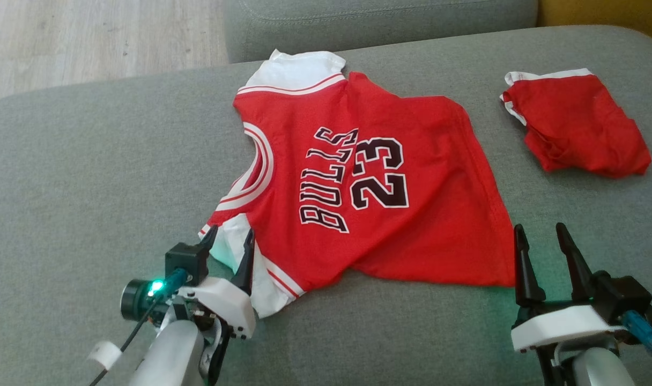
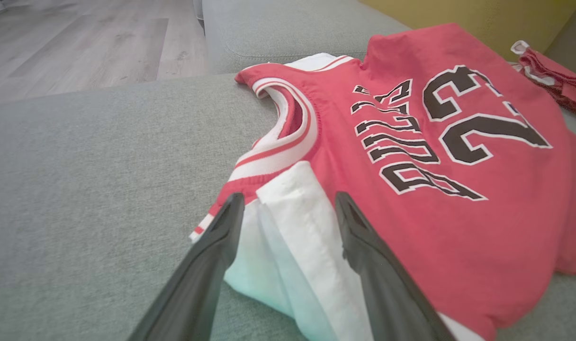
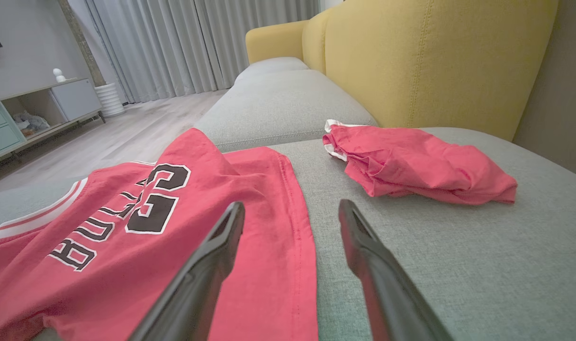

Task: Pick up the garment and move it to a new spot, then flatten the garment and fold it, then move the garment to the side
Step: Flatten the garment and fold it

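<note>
The garment (image 1: 379, 177) is a red basketball jersey with white trim and black "BULLS 23" lettering, spread mostly flat on the grey sofa cushion (image 1: 90, 177). In the left wrist view the jersey (image 2: 449, 189) lies just ahead of the fingers. My left gripper (image 1: 230, 240) is open over the jersey's near white sleeve (image 2: 292, 227), one finger on each side of it. My right gripper (image 1: 541, 235) is open just past the jersey's near hem corner (image 3: 288, 265), with its left fingertip over the hem and nothing held.
A second red garment (image 1: 575, 123) with white trim lies crumpled at the far right of the cushion, seen closer in the right wrist view as a rumpled heap (image 3: 420, 166). A yellow sofa back (image 3: 435, 57) rises behind it. Wooden floor (image 1: 90, 37) lies beyond the cushion's far left.
</note>
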Motion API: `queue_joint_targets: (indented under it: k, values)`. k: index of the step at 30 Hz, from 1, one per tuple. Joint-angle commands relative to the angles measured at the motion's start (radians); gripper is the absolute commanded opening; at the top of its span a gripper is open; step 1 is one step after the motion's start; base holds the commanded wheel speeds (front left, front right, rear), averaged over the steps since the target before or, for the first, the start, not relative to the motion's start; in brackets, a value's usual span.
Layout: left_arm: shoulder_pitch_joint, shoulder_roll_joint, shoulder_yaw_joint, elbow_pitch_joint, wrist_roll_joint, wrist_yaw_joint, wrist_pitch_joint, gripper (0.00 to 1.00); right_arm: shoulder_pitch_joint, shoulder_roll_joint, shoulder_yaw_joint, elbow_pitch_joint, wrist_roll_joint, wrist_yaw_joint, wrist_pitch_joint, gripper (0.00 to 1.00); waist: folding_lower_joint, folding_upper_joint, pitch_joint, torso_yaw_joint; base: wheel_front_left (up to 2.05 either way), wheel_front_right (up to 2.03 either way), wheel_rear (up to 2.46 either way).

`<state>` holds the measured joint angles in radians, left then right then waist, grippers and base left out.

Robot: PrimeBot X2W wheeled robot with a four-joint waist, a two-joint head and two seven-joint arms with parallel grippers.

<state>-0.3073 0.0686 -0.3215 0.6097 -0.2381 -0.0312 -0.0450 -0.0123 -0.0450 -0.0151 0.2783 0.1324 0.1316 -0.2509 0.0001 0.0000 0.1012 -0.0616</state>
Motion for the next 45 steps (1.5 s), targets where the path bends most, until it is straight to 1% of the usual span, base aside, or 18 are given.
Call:
queue_joint_targets:
  k: [1, 3, 5, 6, 8, 10, 16, 20, 27, 30, 33, 34, 35, 36, 39, 42, 45]
  values:
    - [-0.050, 0.019, 0.027, -0.023, -0.004, -0.002, -0.004, 1.00, -0.038, -0.005, 0.025, -0.025, 0.004, -0.001, -0.011, 1.00, -0.0001, 0.0000, 0.000, -0.001, 0.00, 0.00, 0.00]
    - [-0.053, 0.018, 0.021, -0.017, -0.008, -0.010, 0.000, 1.00, -0.038, -0.005, 0.026, -0.023, 0.004, -0.001, -0.011, 1.00, -0.0001, 0.0000, 0.000, -0.002, 0.00, 0.00, 0.00]
    - [-0.056, 0.018, 0.015, -0.011, -0.011, -0.017, 0.003, 0.31, -0.039, -0.005, 0.025, -0.020, 0.003, -0.001, -0.011, 1.00, -0.0001, 0.0000, 0.000, -0.001, 0.00, 0.00, 0.00]
    - [-0.057, 0.017, 0.012, -0.008, -0.013, -0.021, 0.004, 0.00, -0.039, -0.005, 0.025, -0.020, 0.002, -0.001, -0.011, 1.00, -0.0001, 0.0000, 0.000, -0.001, 0.00, 0.00, 0.00]
    - [-0.060, 0.018, 0.009, -0.007, -0.018, -0.027, -0.003, 0.00, -0.040, -0.005, 0.025, -0.019, 0.002, -0.001, -0.011, 1.00, -0.0001, 0.0000, 0.000, 0.000, 0.00, 0.00, 0.00]
    - [-0.062, 0.020, 0.015, -0.013, -0.021, -0.022, -0.026, 0.00, -0.039, -0.005, 0.022, -0.018, 0.002, -0.001, -0.011, 1.00, -0.0001, 0.0000, -0.002, 0.003, 0.00, 0.00, 0.00]
    - [-0.067, 0.032, 0.061, -0.049, -0.039, 0.018, -0.123, 0.00, -0.029, -0.005, 0.016, -0.009, 0.001, -0.001, -0.011, 1.00, -0.0001, 0.0000, -0.018, 0.038, 0.00, 0.00, 0.00]
    - [-0.056, 0.041, 0.084, -0.070, -0.050, 0.038, -0.156, 0.00, -0.024, -0.005, 0.017, -0.004, 0.003, -0.001, -0.011, 1.00, -0.0001, 0.0000, -0.033, 0.074, 0.00, 0.00, 0.00]
    - [-0.003, 0.052, 0.086, -0.084, -0.064, 0.050, -0.143, 0.00, -0.011, -0.005, 0.021, 0.011, 0.000, -0.001, -0.011, 1.00, -0.0001, 0.0000, -0.047, 0.147, 0.00, 0.00, 0.00]
    - [0.025, 0.054, 0.075, -0.078, -0.067, 0.050, -0.115, 0.00, -0.011, -0.005, 0.015, 0.021, -0.003, -0.001, -0.011, 1.00, -0.0001, 0.0000, -0.048, 0.176, 0.00, 0.00, 0.00]
    - [0.051, 0.054, 0.063, -0.056, -0.073, 0.051, -0.065, 0.00, -0.012, -0.005, 0.013, 0.030, -0.006, -0.001, -0.011, 1.00, -0.0001, 0.0000, -0.047, 0.198, 0.00, 0.00, 0.00]
    - [0.057, 0.055, 0.060, -0.049, -0.074, 0.054, -0.048, 0.29, -0.013, -0.005, 0.013, 0.034, -0.006, -0.001, -0.011, 1.00, -0.0001, 0.0000, -0.046, 0.203, 0.00, 0.00, 0.00]
    - [0.060, 0.055, 0.061, -0.048, -0.073, 0.062, -0.045, 0.87, -0.014, -0.005, 0.013, 0.036, -0.007, -0.001, -0.011, 1.00, -0.0001, 0.0000, -0.045, 0.207, 0.00, 0.00, 0.00]
    - [0.062, 0.055, 0.065, -0.049, -0.074, 0.072, -0.047, 1.00, -0.015, -0.005, 0.013, 0.039, -0.007, -0.001, -0.011, 1.00, -0.0001, 0.0000, -0.044, 0.210, 0.00, 0.00, 0.00]
    - [0.063, 0.054, 0.074, -0.059, -0.078, 0.089, -0.062, 1.00, -0.017, -0.005, 0.011, 0.040, -0.007, -0.001, -0.011, 1.00, -0.0001, 0.0000, -0.041, 0.217, 0.00, 0.00, 0.00]
    - [0.059, 0.062, 0.089, -0.080, -0.082, 0.100, -0.102, 1.00, -0.019, -0.005, 0.012, 0.038, -0.004, -0.001, -0.011, 1.00, -0.0001, 0.0000, -0.039, 0.217, 0.00, 0.00, 0.00]
    - [0.056, 0.069, 0.098, -0.106, -0.083, 0.099, -0.147, 1.00, -0.019, -0.005, 0.015, 0.033, 0.000, -0.001, -0.011, 1.00, -0.0001, 0.0000, -0.039, 0.211, 0.00, 0.00, 0.00]
